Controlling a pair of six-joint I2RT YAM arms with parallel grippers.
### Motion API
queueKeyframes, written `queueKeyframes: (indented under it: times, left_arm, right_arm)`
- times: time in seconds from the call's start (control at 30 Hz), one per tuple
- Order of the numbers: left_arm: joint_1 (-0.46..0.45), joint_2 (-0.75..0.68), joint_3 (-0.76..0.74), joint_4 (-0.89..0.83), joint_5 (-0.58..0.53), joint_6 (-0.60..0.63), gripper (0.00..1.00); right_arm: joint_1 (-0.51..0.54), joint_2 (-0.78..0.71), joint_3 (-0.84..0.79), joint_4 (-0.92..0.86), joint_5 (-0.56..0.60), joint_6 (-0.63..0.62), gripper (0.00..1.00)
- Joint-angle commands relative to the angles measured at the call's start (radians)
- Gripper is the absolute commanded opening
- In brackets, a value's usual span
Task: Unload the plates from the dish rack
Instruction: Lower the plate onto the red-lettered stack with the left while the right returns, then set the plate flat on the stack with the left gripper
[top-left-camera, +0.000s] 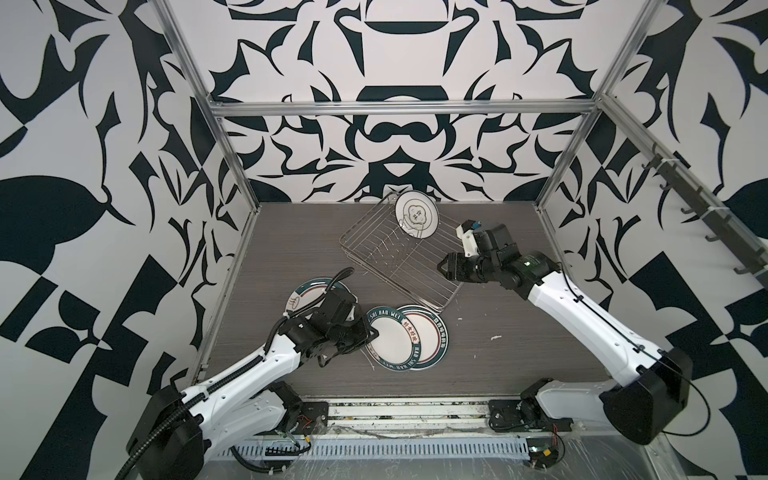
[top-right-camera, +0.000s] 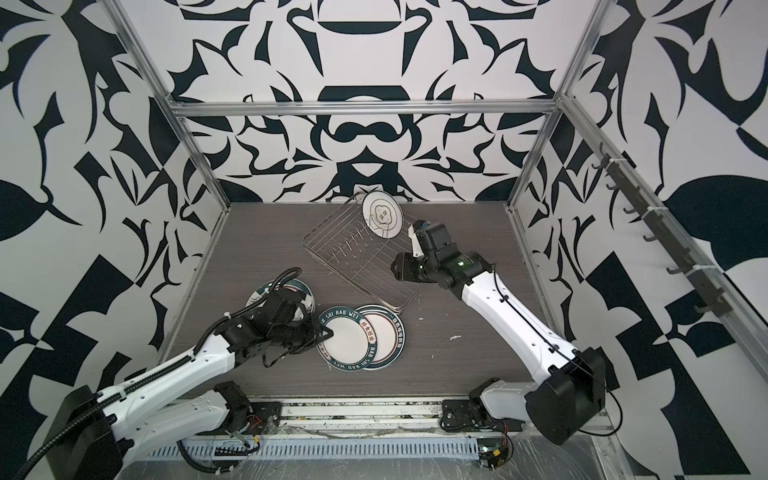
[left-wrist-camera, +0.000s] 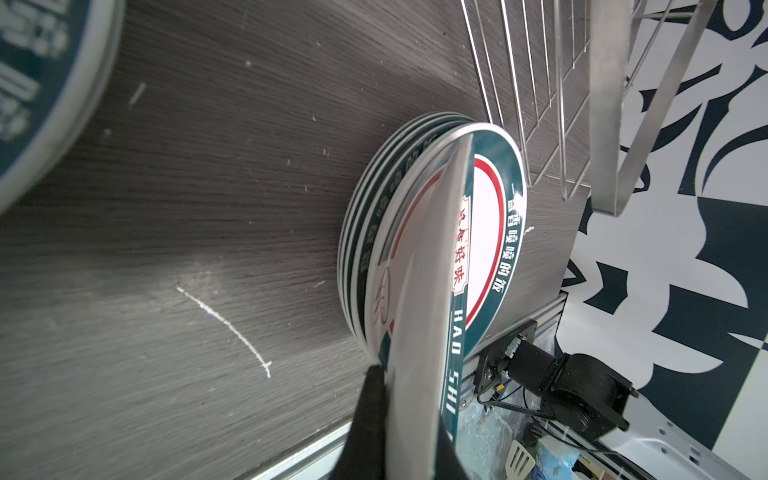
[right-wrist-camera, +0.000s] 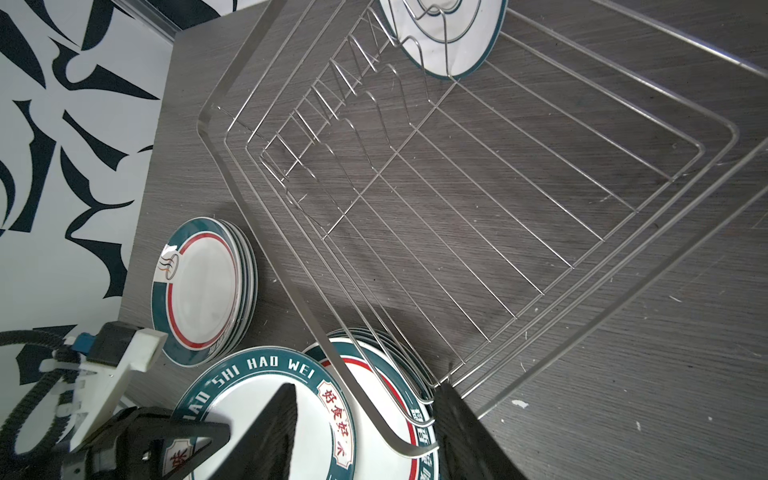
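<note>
Stacking plate (top-left-camera: 391, 343) on desk (top-left-camera: 291, 249) stack (top-left-camera: 432, 332): left claw (top-left-camera: 374, 333) clamped on its rim for flat release. Right claw (top-left-camera: 441, 268) apart, empty, over rack (top-left-camera: 395, 266); last plate (top-left-camera: 417, 214) upright in far corner.

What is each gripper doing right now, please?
Left gripper: shut on the rim of the HAO SHI HAO WEI plate.
Right gripper: open, empty, by the dish rack.

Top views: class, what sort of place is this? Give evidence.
Likely a robot test cell: silver aluminium frame bars, black-and-white patterned wall panels, two white-and-black robot arms mounted along the grey wood-grain table.
</note>
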Motion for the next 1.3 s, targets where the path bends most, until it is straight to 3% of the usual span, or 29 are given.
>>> queueKeyframes:
  times: [0.0, 0.13, 0.33, 0.87, 1.27]
  left_arm:
    - [-0.008, 0.018, 0.035, 0.03, -0.01, -0.009, 0.08]
    - [-0.018, 0.05, 0.049, 0.029, -0.013, -0.01, 0.12]
    - [-0.033, 0.115, 0.096, -0.006, -0.036, -0.007, 0.36]
    - [-0.061, 0.258, 0.25, -0.168, -0.121, 0.015, 0.5]
    - [-0.1, 0.408, 0.358, -0.236, -0.153, 0.028, 0.53]
  right_arm:
    - [-0.001, -0.012, 0.01, 0.006, 0.01, -0.016, 0.57]
    - [-0.003, -0.021, 0.0, 0.009, 0.009, -0.019, 0.57]
    - [-0.003, -0.026, -0.013, 0.008, 0.006, -0.025, 0.58]
    - [-0.01, -0.037, -0.038, 0.021, -0.006, -0.047, 0.58]
    - [-0.019, -0.063, -0.055, 0.027, -0.019, -0.059, 0.58]
